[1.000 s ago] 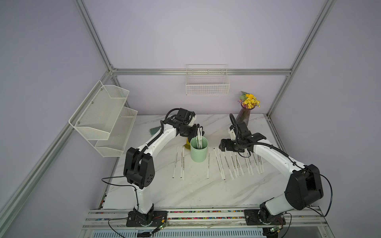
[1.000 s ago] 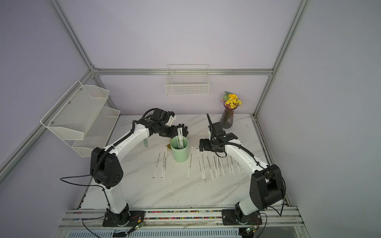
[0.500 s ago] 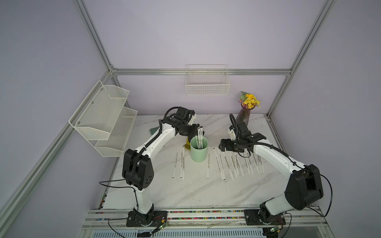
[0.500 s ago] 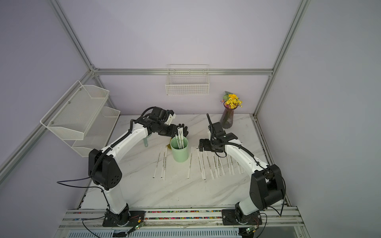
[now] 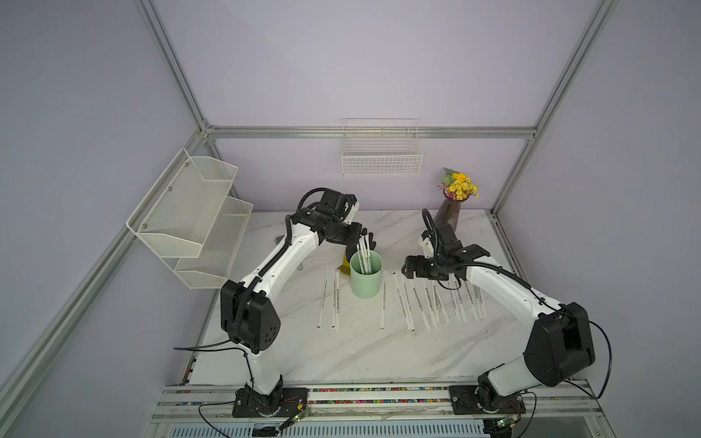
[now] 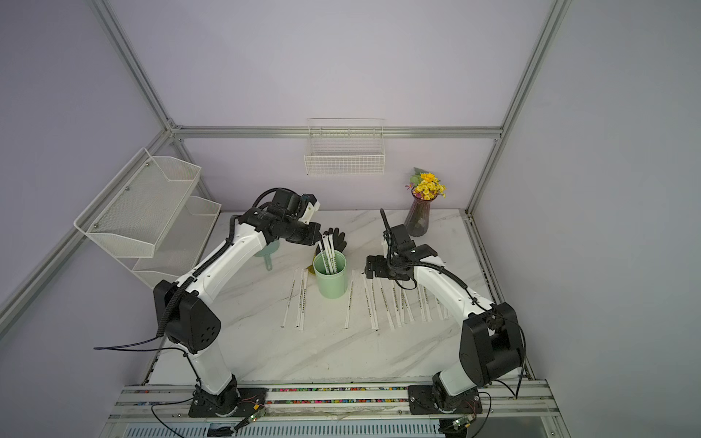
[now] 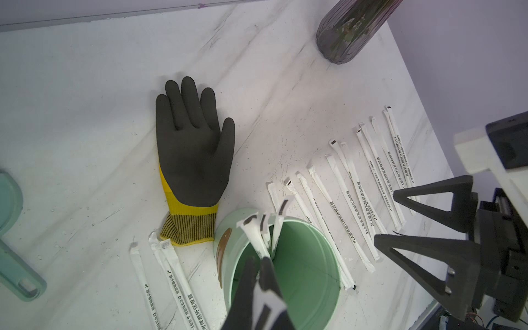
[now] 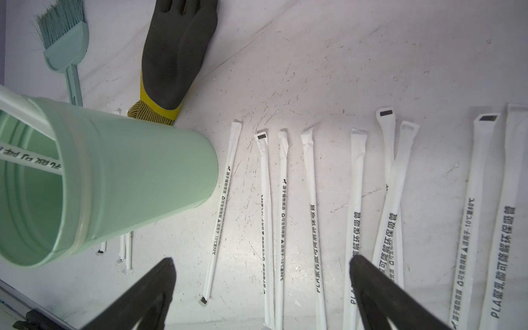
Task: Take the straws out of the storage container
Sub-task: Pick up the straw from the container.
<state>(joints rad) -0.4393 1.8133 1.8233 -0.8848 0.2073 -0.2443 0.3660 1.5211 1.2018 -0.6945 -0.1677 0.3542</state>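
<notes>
My left gripper point(image 7: 259, 262): pinched tight on one straw point(image 7: 253, 233) standing in storage container point(image 5: 365, 288) | right gripper point(image 8: 261, 258): jaws spread wide, empty, above laid-out straws point(image 8: 313, 200) | next: I lift straight up, slow, clearing rim without dragging neighbours.

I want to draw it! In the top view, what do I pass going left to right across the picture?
Mesh shelf rack → three straws → mint-green cup → one straw alone → long row of straws.

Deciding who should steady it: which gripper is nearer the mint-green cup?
Left. The left gripper is over the mint-green cup, shut on a straw in it; the right gripper hangs open beside it, apart.
</notes>
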